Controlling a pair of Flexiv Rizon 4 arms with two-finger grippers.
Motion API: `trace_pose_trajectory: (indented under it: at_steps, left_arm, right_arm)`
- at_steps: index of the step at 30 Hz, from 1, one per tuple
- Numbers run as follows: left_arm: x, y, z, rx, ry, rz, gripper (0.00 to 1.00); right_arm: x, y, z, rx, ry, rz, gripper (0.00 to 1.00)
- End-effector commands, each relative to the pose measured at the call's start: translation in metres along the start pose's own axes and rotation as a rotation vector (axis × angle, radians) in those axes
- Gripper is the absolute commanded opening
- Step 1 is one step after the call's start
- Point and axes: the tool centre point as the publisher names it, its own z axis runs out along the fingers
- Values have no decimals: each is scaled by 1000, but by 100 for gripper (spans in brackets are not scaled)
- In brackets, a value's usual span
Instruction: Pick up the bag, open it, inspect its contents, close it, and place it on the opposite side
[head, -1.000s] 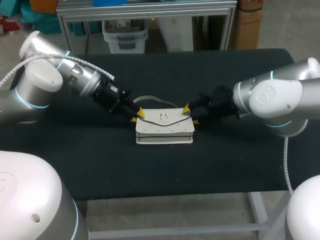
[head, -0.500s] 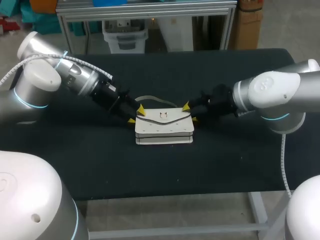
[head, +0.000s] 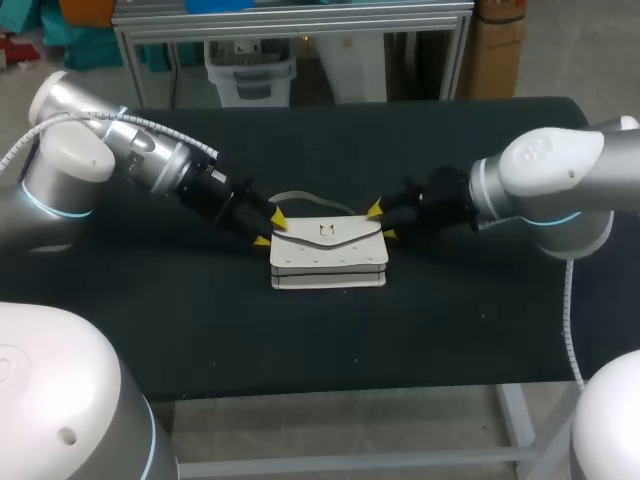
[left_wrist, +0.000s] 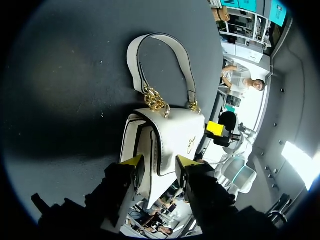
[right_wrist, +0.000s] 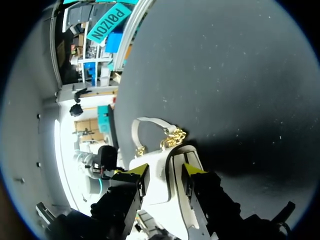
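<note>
Bag: a white handbag (head: 328, 250) lies flat at the middle of the black worktop (head: 400, 330), well clear of all four edges, with its flap closed.
Handle: a white strap (left_wrist: 160, 55) lies on the worktop on the far-edge side of the bag, joined to it by gold chain links (left_wrist: 156, 102).
Markings: a small gold clasp (head: 326, 233) sits on the flap; any lettering on it is too small to read.
Left gripper (left_wrist: 157, 165): at the bag's left end, fingers part open and clamped on that end from both sides.
Right gripper (right_wrist: 162, 172): at the bag's right end, fingers pressed on it from both sides.
</note>
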Motion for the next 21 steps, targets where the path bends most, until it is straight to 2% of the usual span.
trace_pose_trajectory:
  at_steps: [1,3,4,5,6,7,21]
  left_arm:
    - [-1,-16,10,-41,15,-18,43]
    - [-1,-18,11,-57,28,-31,43]
    - [-1,-19,11,-55,28,-34,40]
    - [-1,-19,12,-55,31,-41,24]
    - [0,-19,11,-55,32,-42,0]
    - [0,-19,11,-54,31,-40,0]
    - [-1,-4,9,54,6,70,0]
  right_arm:
    - [-2,5,11,18,0,7,40]
    - [-2,5,12,21,2,12,36]
    - [-2,5,13,22,2,13,34]
    - [-2,4,14,22,1,14,30]
    - [-2,4,14,23,0,14,16]
    - [-1,3,14,22,-2,11,0]
    - [-1,-8,13,-50,-61,-88,0]
